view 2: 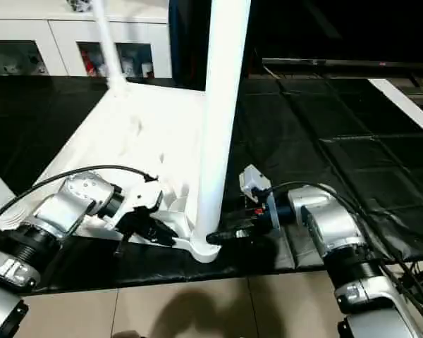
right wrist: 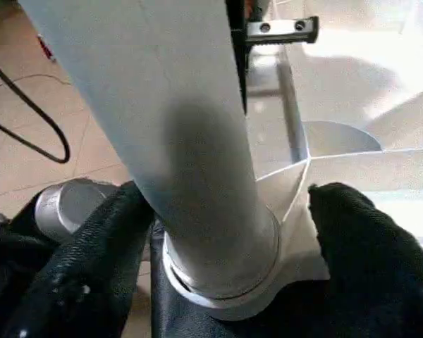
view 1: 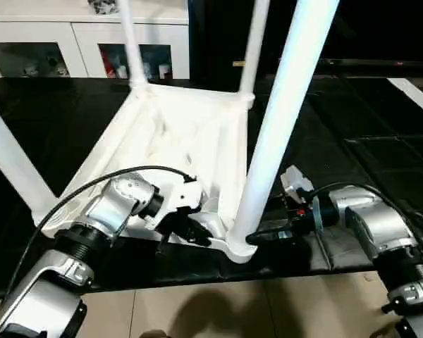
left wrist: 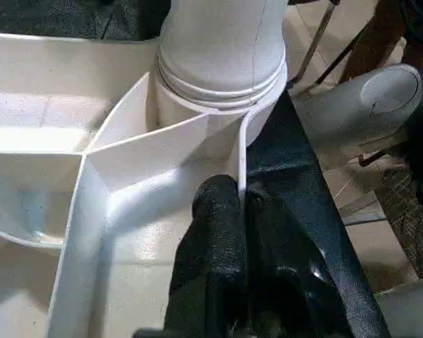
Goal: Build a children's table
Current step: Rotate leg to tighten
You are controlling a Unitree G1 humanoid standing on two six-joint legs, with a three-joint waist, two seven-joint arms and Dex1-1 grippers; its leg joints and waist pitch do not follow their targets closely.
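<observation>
Silver forearms (view 1: 113, 204), blk cables (view 1: 77, 186), blk textured pincer fingers (left wrist: 218, 260).

Near leg (view 1: 289, 105) – top cut off; far legs (view 1: 132, 42) too.

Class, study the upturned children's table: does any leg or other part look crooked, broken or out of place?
Nothing stands out. The tabletop lies underside up on the black mat, and the near leg sits in its corner socket with no visible crack. The left gripper pinches a rib by that socket; the right gripper straddles the leg's base.
</observation>
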